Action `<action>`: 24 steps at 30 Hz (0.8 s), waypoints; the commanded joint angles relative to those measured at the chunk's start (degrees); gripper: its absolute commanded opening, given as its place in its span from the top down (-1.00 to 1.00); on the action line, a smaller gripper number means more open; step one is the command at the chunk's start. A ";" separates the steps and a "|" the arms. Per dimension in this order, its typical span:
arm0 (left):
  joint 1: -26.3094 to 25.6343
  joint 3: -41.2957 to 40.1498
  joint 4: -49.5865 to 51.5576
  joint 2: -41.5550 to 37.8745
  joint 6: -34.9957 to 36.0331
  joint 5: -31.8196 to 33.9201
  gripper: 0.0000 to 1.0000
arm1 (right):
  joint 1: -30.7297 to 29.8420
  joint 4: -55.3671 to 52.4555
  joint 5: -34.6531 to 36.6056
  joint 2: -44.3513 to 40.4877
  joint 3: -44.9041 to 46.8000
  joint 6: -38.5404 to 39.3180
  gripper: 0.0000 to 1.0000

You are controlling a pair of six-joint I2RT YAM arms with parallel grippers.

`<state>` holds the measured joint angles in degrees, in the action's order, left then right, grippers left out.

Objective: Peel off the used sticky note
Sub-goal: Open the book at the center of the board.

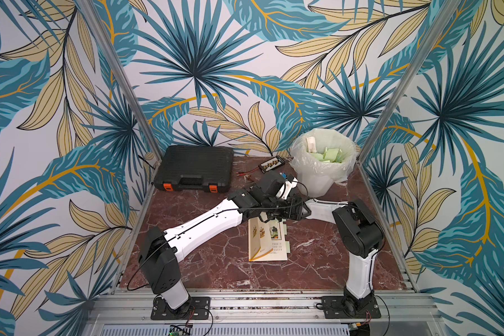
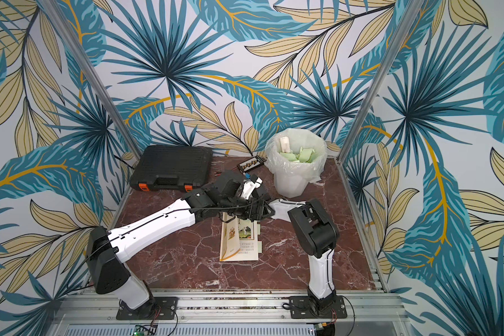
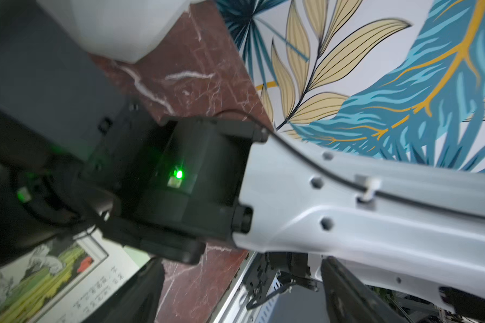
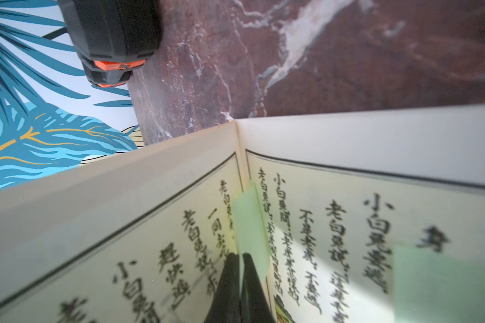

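The table is dark red stone with white lines running through it. Walls with big blue and yellow leaves stand on three sides. At the back of the table lies a black tool case with orange clips. Near it stands a white bin with a clear bag inside, and green paper bits lie in the bag.

An open book lies flat in the middle of the table. Both arms reach in over its far end.

In the right wrist view, the green sticky note stands in the fold between the two pages. The right claw is clenched tight, its two dark fingers pressed together. The tips meet right at the near end of the note and seem to pinch it. Another green note sits flat on the page beside it.

In the left wrist view, the left claw is released, with its dark fingers spread wide apart. Nothing sits between them. It hangs just beside the right arm, above the edge of the book.
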<state>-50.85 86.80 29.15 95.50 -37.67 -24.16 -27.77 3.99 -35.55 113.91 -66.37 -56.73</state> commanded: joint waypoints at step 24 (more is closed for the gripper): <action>-3.58 -6.55 20.83 9.52 6.38 22.31 -0.43 | 0.08 2.24 -0.21 -1.66 -0.26 -2.26 1.00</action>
<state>-54.08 81.91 37.65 101.16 -31.27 -8.25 -27.62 5.67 -35.62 113.93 -66.37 -58.74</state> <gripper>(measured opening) 0.718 0.051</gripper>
